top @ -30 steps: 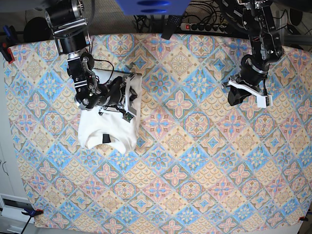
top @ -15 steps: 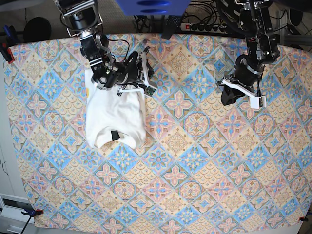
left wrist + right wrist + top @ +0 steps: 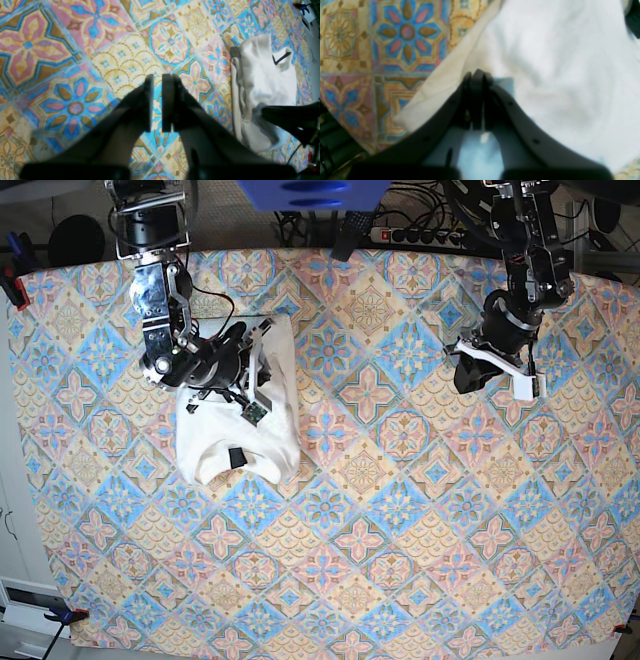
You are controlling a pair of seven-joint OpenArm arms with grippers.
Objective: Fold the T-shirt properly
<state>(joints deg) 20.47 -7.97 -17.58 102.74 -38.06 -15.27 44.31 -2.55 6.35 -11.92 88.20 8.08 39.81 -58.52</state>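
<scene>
The right hand point(image 3: 250, 375), clenched with no cloth visibly caught, is raised over the folded T-shirt point(image 3: 238, 442) on the table point(image 3: 400, 520) (the left hand point(image 3: 487, 373), nearly closed and empty, waits well apart).

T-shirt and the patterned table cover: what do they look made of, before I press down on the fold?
T-shirt: soft white knit, likely cotton, matte; it lies in rounded creases and stacked layers along one edge, with a small dark neck tag. Table cover: probably printed woven cloth or oilcloth; the tile pattern lies flat and unbroken with little shine, so which one is unclear.
</scene>
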